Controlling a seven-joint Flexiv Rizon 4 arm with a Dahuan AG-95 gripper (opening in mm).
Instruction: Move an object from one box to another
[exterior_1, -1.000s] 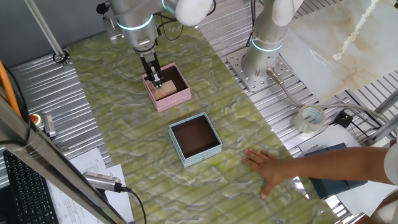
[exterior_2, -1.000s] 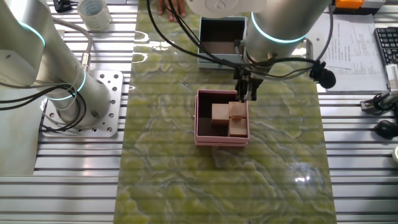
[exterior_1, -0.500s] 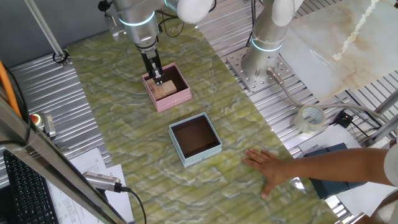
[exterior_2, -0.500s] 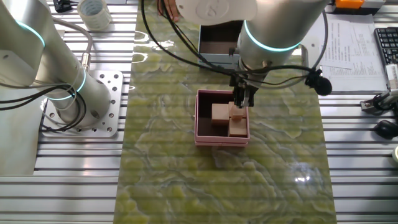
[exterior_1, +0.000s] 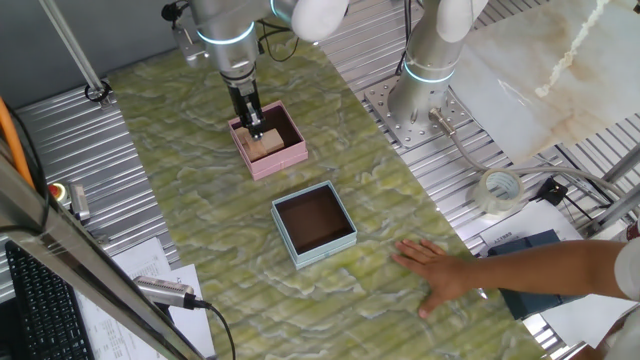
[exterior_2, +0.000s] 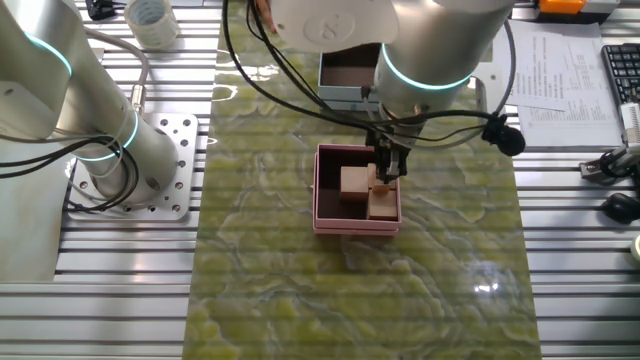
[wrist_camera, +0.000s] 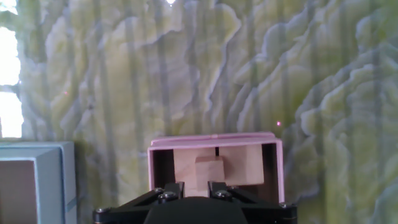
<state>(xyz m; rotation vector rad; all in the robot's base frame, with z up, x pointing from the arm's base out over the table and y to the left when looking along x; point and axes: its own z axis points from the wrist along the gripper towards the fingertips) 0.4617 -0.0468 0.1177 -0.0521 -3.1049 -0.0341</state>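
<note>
The small pink box (exterior_1: 290, 157) stands at the far side of the green mat and holds several tan wooden blocks (exterior_2: 353, 181). My gripper (exterior_1: 254, 124) reaches down into it and is not yet holding the small wooden cube (wrist_camera: 209, 169), just above the other blocks. In the other fixed view the gripper (exterior_2: 385, 176) is at the pink box's (exterior_2: 356, 224) right half, with the cube (exterior_2: 377, 183) just below its tips. In the hand view the cube shows between the fingertips (wrist_camera: 173, 187), in the pink box (wrist_camera: 214, 140). The light blue box (exterior_1: 296, 250) stands open, nearer the mat's middle.
A person's hand (exterior_1: 438, 274) lies flat on the mat to the right of the light blue box. A second robot base (exterior_1: 418, 100) stands at the mat's far right edge. A tape roll (exterior_1: 499, 190) lies beyond it. The light blue box (wrist_camera: 65, 180) shows at the hand view's lower left.
The arm has come down a little and shifted slightly, with the fingers still in the pink box. The person's hand has barely moved.
</note>
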